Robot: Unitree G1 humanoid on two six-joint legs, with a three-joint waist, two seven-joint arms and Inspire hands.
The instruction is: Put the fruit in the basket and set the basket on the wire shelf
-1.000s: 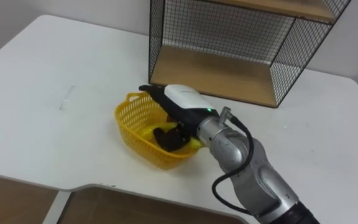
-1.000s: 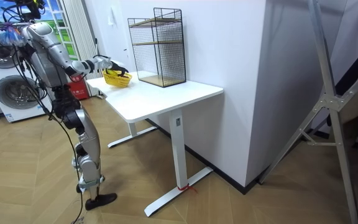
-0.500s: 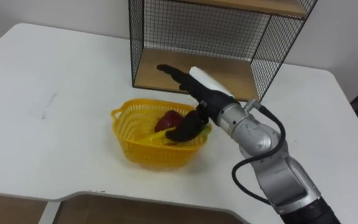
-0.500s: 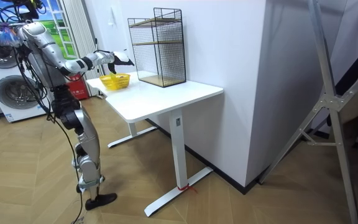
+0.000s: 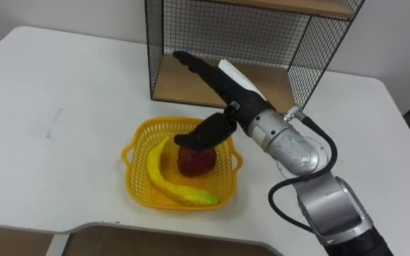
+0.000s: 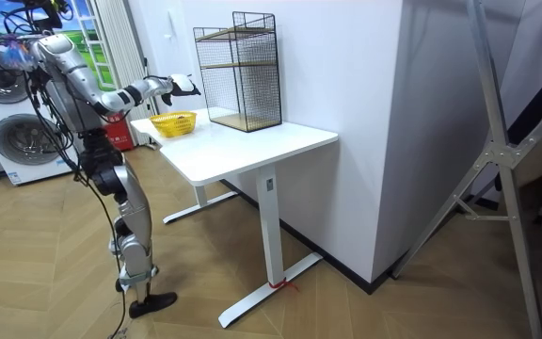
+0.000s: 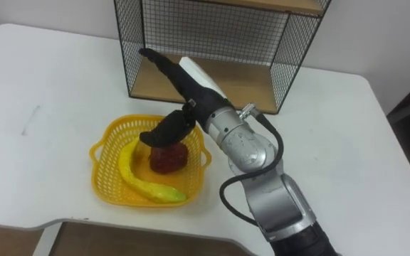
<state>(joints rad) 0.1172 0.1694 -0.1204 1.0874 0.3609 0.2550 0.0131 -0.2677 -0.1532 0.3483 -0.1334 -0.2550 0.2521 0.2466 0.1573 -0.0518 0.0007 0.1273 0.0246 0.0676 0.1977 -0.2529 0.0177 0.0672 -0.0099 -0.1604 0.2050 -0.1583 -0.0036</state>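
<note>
A yellow plastic basket [image 5: 137,153] sits on the white table near its front edge. Inside it lie a yellow banana [image 5: 159,174] and a dark red fruit [image 5: 194,162]. My right hand [image 5: 223,85] hovers open above the basket's far right side, fingers straight and pointing at the wire shelf [image 5: 191,35], thumb hanging down over the red fruit. It holds nothing. The black wire shelf with wooden boards stands just behind the basket. In the room view the basket [image 6: 175,122] rests before the shelf [image 6: 243,71], with the right hand [image 6: 182,87] raised above it.
The white table [image 5: 62,92] stretches bare to the left of the basket. Its front edge, with a curved cut-out, runs just below the basket. In the room view the robot stands at the table's end, with washing machines [image 6: 7,132] behind it.
My right hand has lifted out of the basket and swung up toward the shelf. The banana and red fruit now lie uncovered, and the basket sits flat. The camera shifted too.
</note>
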